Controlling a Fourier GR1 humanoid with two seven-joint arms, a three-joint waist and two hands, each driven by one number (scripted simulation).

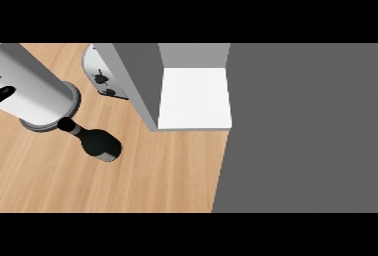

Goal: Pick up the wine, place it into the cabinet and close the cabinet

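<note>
A pale cylinder stands behind the wine, which is not yet in the cabinet.

We see the wine (98,142), a dark bottle, seemingly upright on the counter (148,180) toward its left edge. Its neck is in front of the cylinder's ringed base, and it is well apart from the cabinet (140,85) at the far side. Of our left hand (6,93) only a black scrap shows at the view's left, so we cannot tell whether it grips anything; our right hand is out of view. The cabinet is open and its white shelf (196,97) does not hold the bottle, so we judge that lifting, placing and closing all remain. We count one bottle, one cabinet, one silver appliance (103,75) just beside it, and one pale cylinder.
</note>
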